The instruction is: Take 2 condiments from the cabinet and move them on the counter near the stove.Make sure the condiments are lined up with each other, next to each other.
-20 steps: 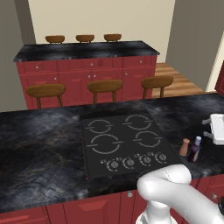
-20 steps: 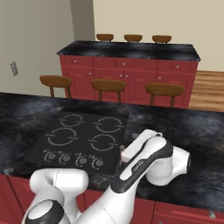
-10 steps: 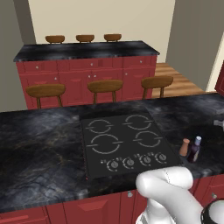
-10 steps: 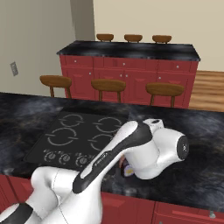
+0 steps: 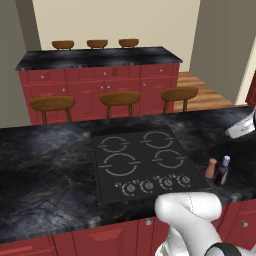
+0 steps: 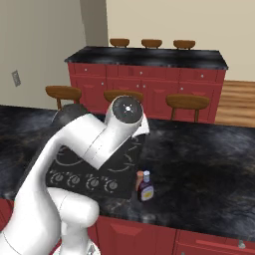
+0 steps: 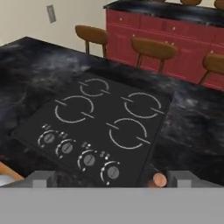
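The terracotta shaker [image 5: 211,168] and the purple bottle [image 5: 222,171] stand side by side, close together, on the black counter [image 5: 45,165] just right of the stove [image 5: 145,165]. In the right base view the shaker [image 6: 140,180] and bottle [image 6: 146,187] stand at the cooktop's front right corner, below my raised arm. My gripper [image 7: 111,179] is open and holds nothing. It looks down over the stove [image 7: 100,118], with the shaker's top [image 7: 159,179] just inside the right fingertip [image 7: 179,177]. Part of my hand [image 5: 241,128] hangs above the condiments. The cabinet is out of view.
A second black-topped bar [image 5: 100,57] on red cabinets stands behind, with wooden stools [image 5: 120,97] between it and the counter. Wooden floor [image 5: 205,95] shows at the far right. Red base cabinet fronts [image 6: 144,234] run under the counter's near edge.
My hand has lifted up and away from the two condiments, and the arm has swung higher in the right base view. Shaker and bottle have stayed in place.
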Available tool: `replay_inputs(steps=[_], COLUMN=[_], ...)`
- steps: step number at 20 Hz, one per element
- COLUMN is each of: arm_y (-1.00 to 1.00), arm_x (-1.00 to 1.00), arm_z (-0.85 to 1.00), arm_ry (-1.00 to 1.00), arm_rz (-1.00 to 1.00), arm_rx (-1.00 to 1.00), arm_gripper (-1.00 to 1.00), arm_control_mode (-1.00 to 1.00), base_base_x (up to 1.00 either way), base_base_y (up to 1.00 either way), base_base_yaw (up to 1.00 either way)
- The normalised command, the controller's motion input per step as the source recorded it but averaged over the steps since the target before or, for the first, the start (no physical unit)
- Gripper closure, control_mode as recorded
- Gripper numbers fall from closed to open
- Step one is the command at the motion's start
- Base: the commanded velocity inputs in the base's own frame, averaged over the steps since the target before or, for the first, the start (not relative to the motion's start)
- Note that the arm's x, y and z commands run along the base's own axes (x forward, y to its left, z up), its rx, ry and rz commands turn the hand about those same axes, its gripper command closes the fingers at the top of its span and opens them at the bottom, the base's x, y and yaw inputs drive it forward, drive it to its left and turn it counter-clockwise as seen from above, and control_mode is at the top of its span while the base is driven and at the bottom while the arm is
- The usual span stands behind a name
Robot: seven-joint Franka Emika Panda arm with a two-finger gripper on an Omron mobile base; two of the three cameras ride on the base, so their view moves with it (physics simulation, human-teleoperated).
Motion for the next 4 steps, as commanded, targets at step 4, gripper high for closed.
replay_inputs(steps=[4], arm_y=[0.98], arm_x=[-0.18], arm_z=[-0.01], arm_ry=[0.06], arm_rz=[-0.26], arm_rx=[-0.27], arm_gripper=[-1.00], arm_control_mode=[-1.00], base_base_x=[0.00], base_base_y=[0.00], base_base_yaw=[0.00])
